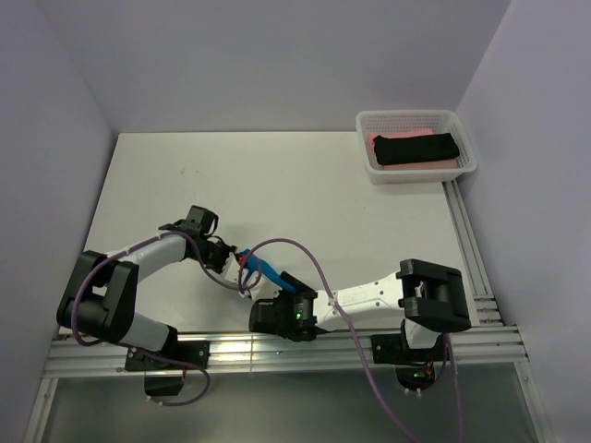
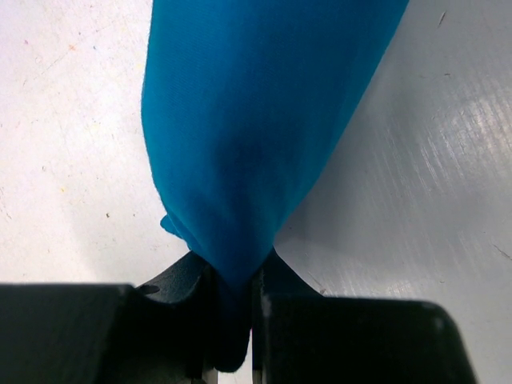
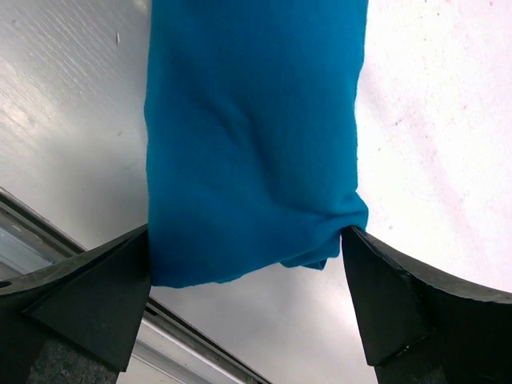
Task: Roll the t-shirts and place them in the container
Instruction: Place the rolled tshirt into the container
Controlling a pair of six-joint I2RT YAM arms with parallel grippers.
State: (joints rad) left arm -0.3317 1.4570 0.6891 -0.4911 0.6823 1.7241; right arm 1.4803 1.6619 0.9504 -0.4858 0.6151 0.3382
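Soft, light blue t-shirt (image 1: pixel 269 271) may unroll: left gripper (image 2: pixel 234 278) pinches one end, right gripper (image 3: pixel 246 244) straddles the other end, spread wide.

A matte white table (image 1: pixel 277 185) sits boxed in by plain pale lilac walls (image 1: pixel 277 55) — softly, evenly lit — with aluminium rails (image 1: pixel 240 358) along its near and right edges.
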